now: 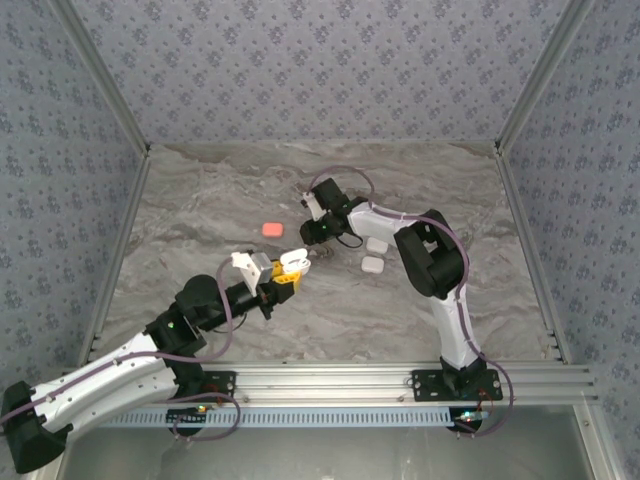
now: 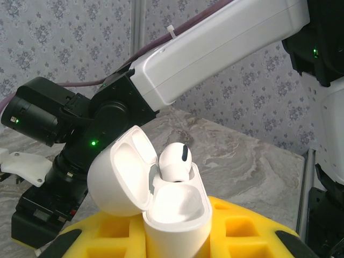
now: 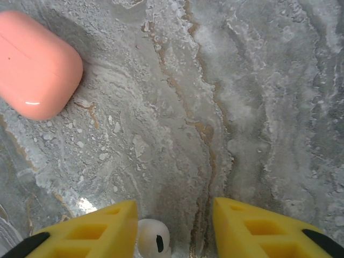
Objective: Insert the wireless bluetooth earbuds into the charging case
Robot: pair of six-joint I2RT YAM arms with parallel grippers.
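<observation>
Tight gap between claws
Right arm [image 2: 215,48] crowds just behind case [image 2: 161,199] in left claw [image 1: 285,273]; pink case [image 3: 35,64] up-left of right claw [image 3: 174,231], bare table [image 3: 258,107] ahead.

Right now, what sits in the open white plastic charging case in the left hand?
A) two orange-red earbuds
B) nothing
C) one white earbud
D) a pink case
C: the left wrist view shows one white stemmed earbud standing in the open white plastic charging case that the left hand grips.
</observation>
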